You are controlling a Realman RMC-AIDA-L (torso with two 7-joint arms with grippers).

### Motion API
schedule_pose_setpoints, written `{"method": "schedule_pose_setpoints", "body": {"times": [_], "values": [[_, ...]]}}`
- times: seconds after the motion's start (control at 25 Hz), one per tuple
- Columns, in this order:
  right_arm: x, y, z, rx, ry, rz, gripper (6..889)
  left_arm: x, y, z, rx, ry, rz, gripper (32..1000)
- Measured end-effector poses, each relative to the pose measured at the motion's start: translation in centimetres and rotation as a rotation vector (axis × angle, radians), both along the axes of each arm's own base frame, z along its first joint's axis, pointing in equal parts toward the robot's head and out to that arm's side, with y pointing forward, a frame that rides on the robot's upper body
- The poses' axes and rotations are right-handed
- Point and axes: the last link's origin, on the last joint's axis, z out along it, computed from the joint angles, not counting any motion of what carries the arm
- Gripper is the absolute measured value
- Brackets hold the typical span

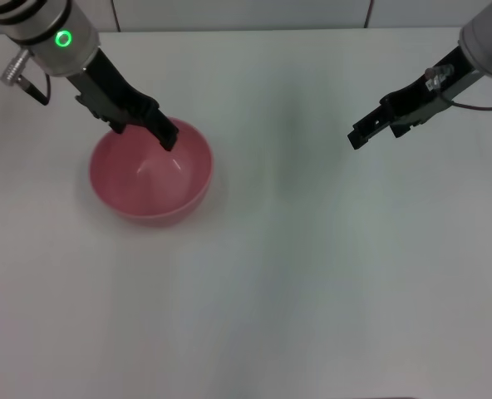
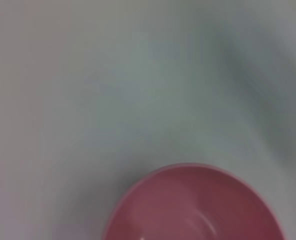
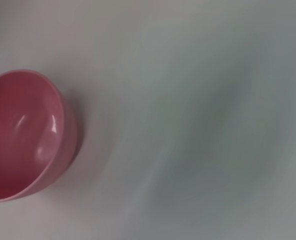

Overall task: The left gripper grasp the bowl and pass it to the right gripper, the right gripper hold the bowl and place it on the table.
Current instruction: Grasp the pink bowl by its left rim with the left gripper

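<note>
Bowl (image 1: 150,173) sits upright on the table (image 1: 312,274), right under my left gripper (image 1: 164,133), whose tips reach over its far rim; whether those jaws are spread, I cannot tell. My right gripper (image 1: 359,137) hangs well apart, farther away.

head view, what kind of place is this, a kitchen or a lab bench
Probably a lab test bench, not a kitchen: a bare white table holds little but a pink bowl, with the left gripper at the bowl's rim and the right gripper off to the side.
</note>
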Motion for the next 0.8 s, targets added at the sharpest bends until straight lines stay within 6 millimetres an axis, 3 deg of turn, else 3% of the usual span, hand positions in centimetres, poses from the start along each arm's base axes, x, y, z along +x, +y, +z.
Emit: {"method": "schedule_pose_setpoints", "body": {"times": [0.32,0.8], "values": [[0.0,0.0,0.0,0.000,0.000,0.000,864,-2.1,0.8,0.9,0.052,0.120,-0.012,881],[0.0,-0.1,-0.1,-0.003,0.001,0.001,864,-3.9,0.7,0.1,0.051,0.176,-0.006,867]]}}
